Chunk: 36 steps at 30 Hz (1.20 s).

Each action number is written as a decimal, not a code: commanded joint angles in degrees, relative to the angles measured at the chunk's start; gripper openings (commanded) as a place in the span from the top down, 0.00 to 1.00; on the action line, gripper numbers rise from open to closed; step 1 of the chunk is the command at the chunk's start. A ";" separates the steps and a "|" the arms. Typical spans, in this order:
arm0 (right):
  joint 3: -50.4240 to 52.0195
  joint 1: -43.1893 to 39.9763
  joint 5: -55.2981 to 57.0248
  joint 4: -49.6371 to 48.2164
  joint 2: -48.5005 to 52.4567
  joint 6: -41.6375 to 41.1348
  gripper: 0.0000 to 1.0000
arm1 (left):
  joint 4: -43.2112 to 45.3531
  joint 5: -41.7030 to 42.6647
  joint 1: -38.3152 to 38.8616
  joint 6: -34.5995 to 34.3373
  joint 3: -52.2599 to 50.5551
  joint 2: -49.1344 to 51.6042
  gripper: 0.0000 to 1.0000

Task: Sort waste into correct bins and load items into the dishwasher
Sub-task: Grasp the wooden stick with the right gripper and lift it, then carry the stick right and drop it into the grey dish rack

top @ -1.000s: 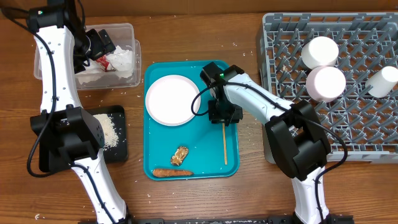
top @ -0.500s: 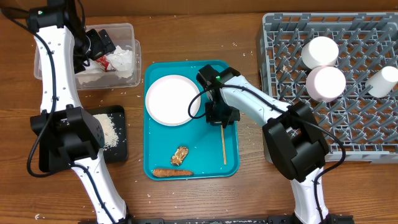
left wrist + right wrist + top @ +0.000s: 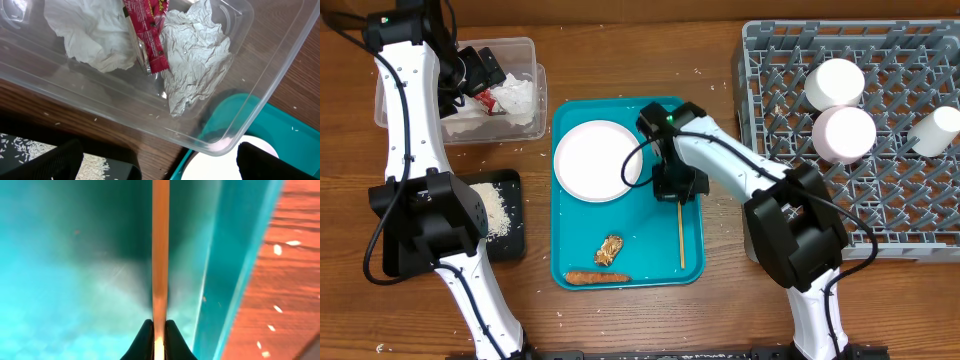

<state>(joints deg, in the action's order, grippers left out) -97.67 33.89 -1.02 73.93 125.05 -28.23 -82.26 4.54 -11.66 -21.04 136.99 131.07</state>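
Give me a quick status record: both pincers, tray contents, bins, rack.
right pincer: shut on wooden stick, over teal tray
left pincer: open, over clear tub
clear tub: napkins, red wrapper
teal tray: white plate, food lump, food stick
black tray: rice
rack: three white dishes

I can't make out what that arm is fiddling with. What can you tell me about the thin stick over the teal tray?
The wooden stick is thin, straight and pale tan, plain along its whole length. It is held just above the teal tray, close to one long rim and parallel to it. One end is pinched between the closed black fingers of the right gripper; nothing else touches it.
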 commanded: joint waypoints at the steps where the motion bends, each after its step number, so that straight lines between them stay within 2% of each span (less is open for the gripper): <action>1: -8.13 -2.64 0.98 3.06 -1.31 1.38 0.96 | 0.22 0.42 0.17 -0.37 1.14 -0.63 0.00; 7: -20.15 -9.92 4.04 9.16 -5.33 7.76 0.96 | 0.22 0.42 0.15 -0.37 1.14 -0.63 0.00; 11: -25.16 -16.92 6.12 7.54 -7.78 12.79 0.96 | 0.22 0.42 0.17 -0.37 1.14 -0.63 0.00; 16: -25.29 -25.20 6.03 -0.15 -7.98 15.80 0.96 | 0.22 0.42 0.15 -0.37 1.11 -0.61 0.00; 18: -25.27 -27.65 3.98 -2.40 -7.15 20.00 0.96 | 0.22 0.42 0.15 -0.37 1.14 -0.63 0.00; 23: -23.08 -30.21 2.43 -6.69 -4.79 26.71 0.96 | 0.22 0.42 0.17 -0.37 1.11 -0.63 0.00; 28: -19.61 -30.53 2.36 -9.22 -3.98 27.04 0.96 | 0.22 0.42 0.15 -0.37 1.11 -0.63 0.00; 31: -18.36 -30.53 2.36 -9.68 -3.93 26.97 0.89 | 0.22 0.42 0.15 -0.37 1.11 -0.61 0.00; 34: -17.84 -30.53 2.16 -9.35 -3.76 26.71 0.69 | 0.22 0.42 0.15 -0.37 1.14 -0.63 0.00; 36: -17.84 -30.53 1.66 -9.07 -3.74 26.71 0.65 | 0.22 0.42 0.15 -0.37 1.11 -0.63 0.00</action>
<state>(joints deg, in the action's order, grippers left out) -115.70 3.40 1.58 64.97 121.05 -1.61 -82.24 4.54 -11.66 -21.04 136.99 131.07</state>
